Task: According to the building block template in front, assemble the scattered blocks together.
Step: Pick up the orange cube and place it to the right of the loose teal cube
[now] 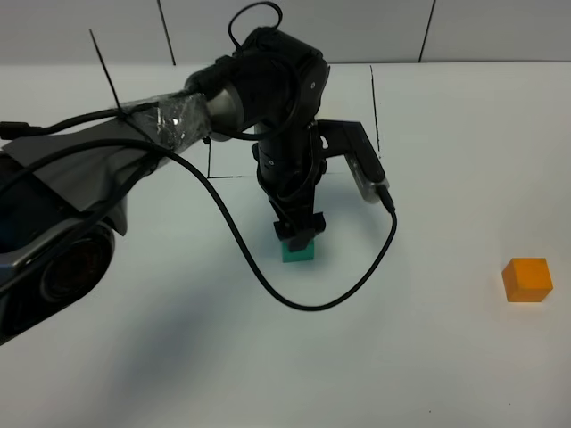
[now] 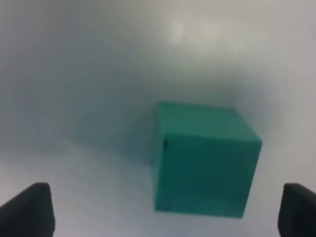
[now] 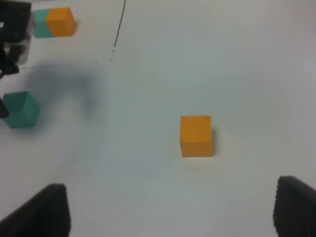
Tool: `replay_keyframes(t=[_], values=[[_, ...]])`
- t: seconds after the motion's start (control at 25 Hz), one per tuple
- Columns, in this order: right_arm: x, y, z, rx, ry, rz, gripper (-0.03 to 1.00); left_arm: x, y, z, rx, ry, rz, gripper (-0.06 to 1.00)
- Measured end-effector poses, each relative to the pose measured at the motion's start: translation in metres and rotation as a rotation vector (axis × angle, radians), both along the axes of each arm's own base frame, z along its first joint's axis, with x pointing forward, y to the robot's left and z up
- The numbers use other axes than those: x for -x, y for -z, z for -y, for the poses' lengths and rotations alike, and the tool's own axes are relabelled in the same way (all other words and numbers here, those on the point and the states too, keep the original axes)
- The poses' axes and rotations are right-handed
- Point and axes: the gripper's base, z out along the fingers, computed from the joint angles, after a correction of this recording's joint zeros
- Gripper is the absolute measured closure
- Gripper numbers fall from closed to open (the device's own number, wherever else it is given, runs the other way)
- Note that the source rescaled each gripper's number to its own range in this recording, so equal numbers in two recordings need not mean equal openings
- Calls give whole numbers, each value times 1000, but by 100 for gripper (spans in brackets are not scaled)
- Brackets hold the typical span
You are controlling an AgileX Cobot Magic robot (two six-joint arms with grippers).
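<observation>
Exterior high view, centre: the left gripper (image 1: 299, 234) hangs spread just over the teal cube (image 1: 301, 255), not pinching it; the cube probably lies there to match the template bar (image 3: 53, 22). The orange cube (image 1: 526, 280) sits well apart at lower right, the spread, empty right gripper (image 3: 173, 212) facing it.

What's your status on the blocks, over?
Both open: left gripper around teal cube, not gripping; right gripper clear of orange cube. Cubes far apart, not joined. Left arm's cable loops near teal cube.
</observation>
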Motion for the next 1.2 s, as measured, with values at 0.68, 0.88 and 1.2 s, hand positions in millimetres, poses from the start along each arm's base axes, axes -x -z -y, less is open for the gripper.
replay_keyframes(t=[0.68, 0.88, 1.2], values=[[0, 0, 0, 0, 0, 0, 2, 2, -81, -157, 25, -696, 55, -5], [0, 0, 0, 0, 0, 1, 2, 50, -120, -224, 71, -924, 88, -4], [0, 0, 0, 0, 0, 1, 2, 178, -178, -275, 318, -1118, 405, -2]])
